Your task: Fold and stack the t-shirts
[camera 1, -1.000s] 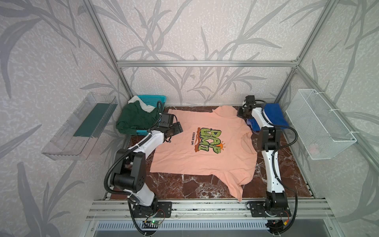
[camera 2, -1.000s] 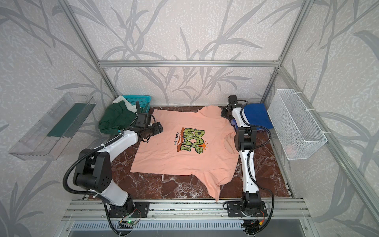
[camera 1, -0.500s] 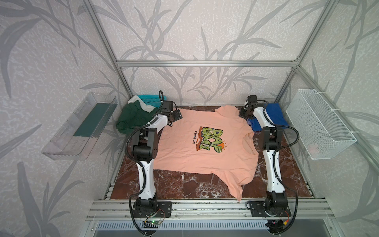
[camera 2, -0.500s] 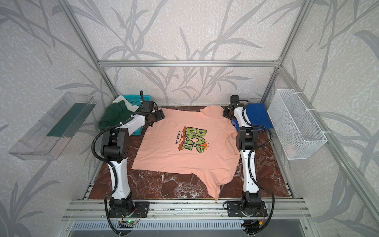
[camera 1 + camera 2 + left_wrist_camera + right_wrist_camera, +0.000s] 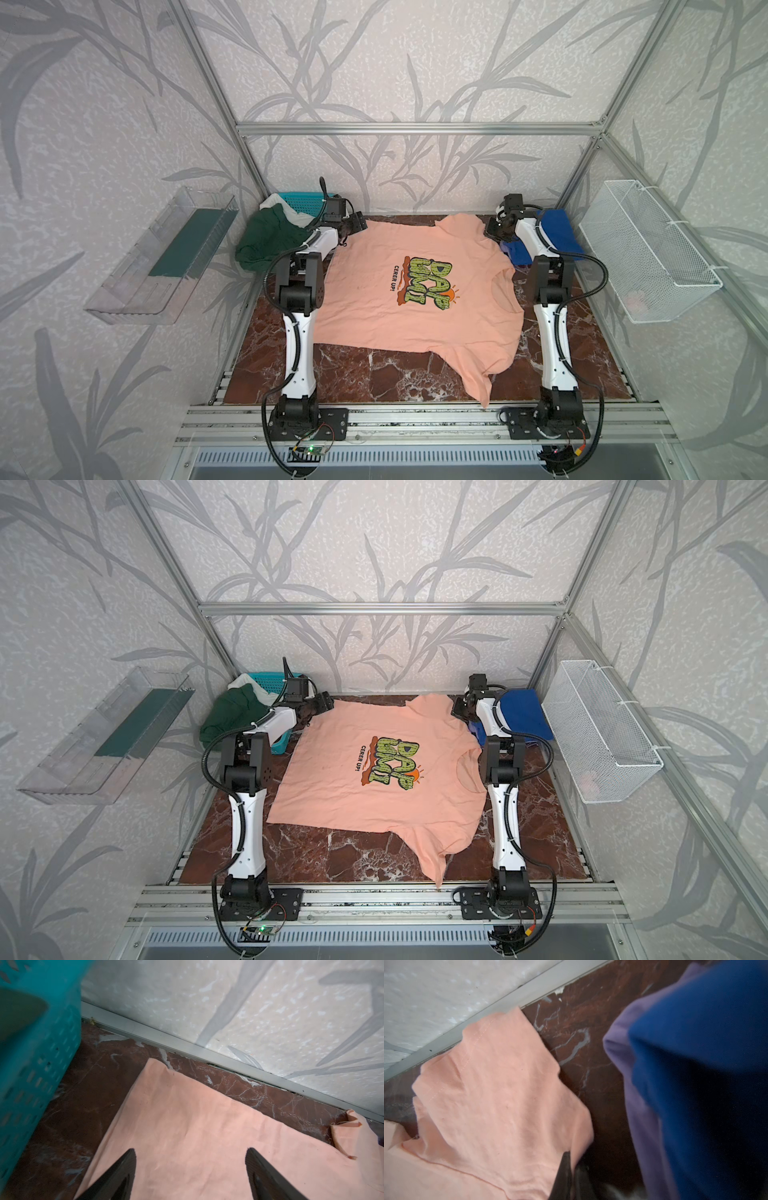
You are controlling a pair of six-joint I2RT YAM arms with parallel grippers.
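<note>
One bench [image 5: 374, 378] carries the peach shirt [image 5: 415, 328], spread print-up beneath both grippers. A teal basket [image 5: 31, 1064] sits just beside the left gripper [image 5: 190, 1151], and a folded blue shirt [image 5: 706, 1064] just beside the right gripper [image 5: 569, 1167]. The left gripper hovers with its jaws apart above the shirt's corner. The right gripper is closed, seemingly pinching the shirt's edge. A grab that takes only one layer, or snags the basket, would likely skew the fold.

Left gripper [image 5: 190, 1154], jaws spread wide, over a corner of the peach shirt [image 5: 187, 1118], which lies flat on the red marble table [image 5: 93, 1088]. A teal basket [image 5: 37, 1053] stands beside it, and a patterned wall [image 5: 270, 1012] is beyond.
</note>
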